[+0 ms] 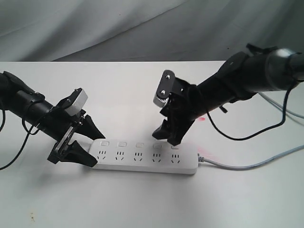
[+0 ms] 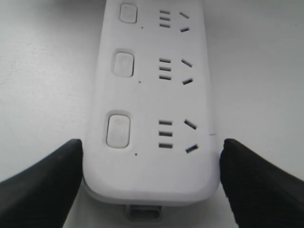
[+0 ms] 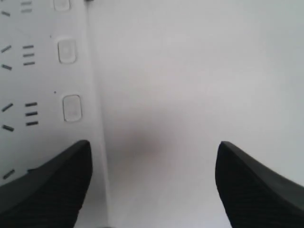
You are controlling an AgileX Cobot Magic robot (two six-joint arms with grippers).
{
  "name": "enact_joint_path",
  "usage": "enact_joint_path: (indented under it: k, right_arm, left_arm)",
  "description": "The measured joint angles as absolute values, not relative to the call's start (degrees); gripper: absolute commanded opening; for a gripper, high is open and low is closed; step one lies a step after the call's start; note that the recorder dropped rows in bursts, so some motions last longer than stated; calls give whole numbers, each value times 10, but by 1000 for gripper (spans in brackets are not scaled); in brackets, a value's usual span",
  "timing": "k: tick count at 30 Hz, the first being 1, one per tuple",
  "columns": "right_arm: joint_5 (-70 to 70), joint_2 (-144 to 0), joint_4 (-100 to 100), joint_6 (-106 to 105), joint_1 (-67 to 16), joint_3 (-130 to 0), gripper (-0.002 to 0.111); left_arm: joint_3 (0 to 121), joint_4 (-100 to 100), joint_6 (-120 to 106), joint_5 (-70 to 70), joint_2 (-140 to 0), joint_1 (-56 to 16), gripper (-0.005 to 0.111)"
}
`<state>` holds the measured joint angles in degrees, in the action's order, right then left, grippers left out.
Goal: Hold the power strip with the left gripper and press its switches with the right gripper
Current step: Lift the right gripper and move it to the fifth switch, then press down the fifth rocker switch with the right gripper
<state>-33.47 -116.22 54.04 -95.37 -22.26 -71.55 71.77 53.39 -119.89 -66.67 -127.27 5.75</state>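
Observation:
The white power strip (image 1: 142,156) lies flat on the table, its grey cord (image 1: 247,166) leaving the right end. My left gripper (image 1: 95,149) straddles the strip's left end, and in the left wrist view both black fingers (image 2: 52,180) press against the sides of the power strip (image 2: 152,95). The switches (image 1: 139,145) run along the far edge. My right gripper (image 1: 166,137) is open. One fingertip (image 1: 174,140) stands at the rightmost switch, which it hides; whether it touches is unclear. The other finger hangs over bare table. The right wrist view shows the nearer switches (image 3: 71,108) beside the right gripper (image 3: 154,152).
A white tabletop (image 1: 142,95) extends behind the strip, with a grey cloth backdrop (image 1: 142,23) beyond it. Loose black cables (image 1: 247,135) hang from the right arm. A faint pink glow (image 1: 205,153) lies on the table by the strip's right end.

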Motion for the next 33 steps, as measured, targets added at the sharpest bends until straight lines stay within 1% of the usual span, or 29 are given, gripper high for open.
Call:
enact_joint_path:
  k: [4,8,14,21,33]
  right_arm:
    - [-349,-1112,543,-958,-196,-716,67]
    - [-367,-1106,547,-959,-175,-707,67]
    - [-371,-1137,556,-973,-175,-680,67]
    - [-375,-1156,563,-975,-175,-677,67]
    - [-341,-1158,566,-976,-175,-658,67]
  left_arm:
    - [718,534,-1199,-667,-1273,57,49]
    - [718,534,-1199,-667,-1273,57,49]
    - [718,534,-1199,-667,-1273,57,49]
    - [718,534,-1199,-667,-1273,57,49]
    - [718,534,-1199,-667,-1273,57,49]
